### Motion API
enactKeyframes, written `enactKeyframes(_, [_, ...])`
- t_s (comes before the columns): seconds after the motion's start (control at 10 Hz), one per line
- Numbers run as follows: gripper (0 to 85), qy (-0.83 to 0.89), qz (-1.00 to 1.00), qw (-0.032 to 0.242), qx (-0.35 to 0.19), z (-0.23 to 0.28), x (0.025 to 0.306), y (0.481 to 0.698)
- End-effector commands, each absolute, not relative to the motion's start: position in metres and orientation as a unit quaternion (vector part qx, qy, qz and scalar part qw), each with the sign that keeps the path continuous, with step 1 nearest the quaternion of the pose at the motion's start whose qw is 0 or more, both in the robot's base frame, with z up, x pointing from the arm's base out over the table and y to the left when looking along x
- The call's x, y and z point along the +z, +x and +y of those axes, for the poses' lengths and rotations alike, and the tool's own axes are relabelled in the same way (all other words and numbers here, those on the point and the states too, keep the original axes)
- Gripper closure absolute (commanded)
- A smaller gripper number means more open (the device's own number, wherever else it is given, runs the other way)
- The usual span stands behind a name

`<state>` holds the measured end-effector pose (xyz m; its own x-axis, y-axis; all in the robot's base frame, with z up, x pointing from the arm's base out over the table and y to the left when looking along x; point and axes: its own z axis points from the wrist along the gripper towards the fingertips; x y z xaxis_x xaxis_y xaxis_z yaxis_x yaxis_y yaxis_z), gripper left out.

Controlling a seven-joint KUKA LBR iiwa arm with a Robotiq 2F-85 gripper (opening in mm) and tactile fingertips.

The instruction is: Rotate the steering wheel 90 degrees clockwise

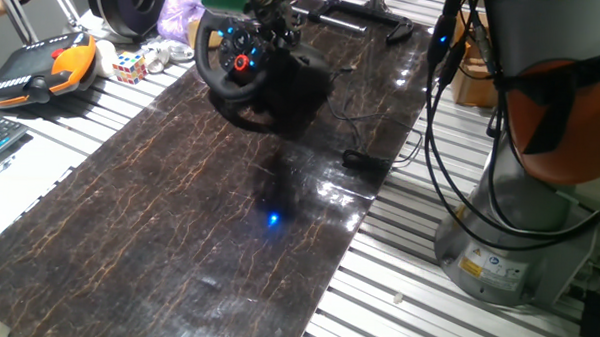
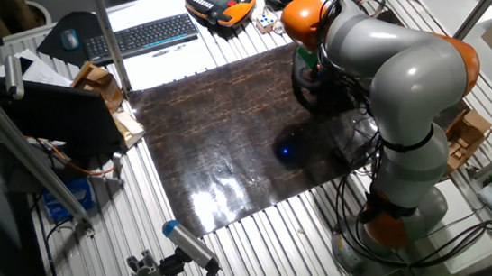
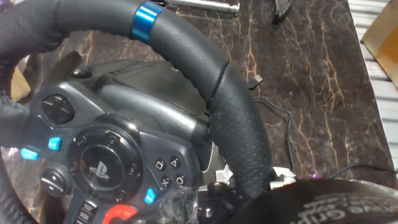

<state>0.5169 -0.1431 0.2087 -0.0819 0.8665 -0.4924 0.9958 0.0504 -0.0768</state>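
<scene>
The grey-and-orange arm [image 2: 405, 95] is reaching across the bench [image 1: 178, 234], whose dark marbled mat is filling its middle. The steering wheel [image 1: 239, 56] is sitting at the far end of that mat on its black base, tilted toward the open mat. In the hand view its thick stitched rim [image 3: 239, 130] is crossing the frame, with a blue stripe [image 3: 147, 14] near the top and the hub buttons and red knob [image 3: 118, 214] below. The fingers [image 1: 270, 27] are sitting at the wheel's upper rim; they are gripping it.
</scene>
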Motion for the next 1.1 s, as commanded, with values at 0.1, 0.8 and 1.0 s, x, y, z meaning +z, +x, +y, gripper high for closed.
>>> enactKeyframes(0.1, [84.0,0.662,0.702,0.164,-0.204,-0.1399,0.2056,0.5179])
enactKeyframes(0.8, [84.0,0.681,0.682,0.173,-0.202,-0.1334,0.1987,0.5226])
enactKeyframes(1.0, [84.0,0.683,0.681,0.174,-0.198,-0.1324,0.1974,0.5229])
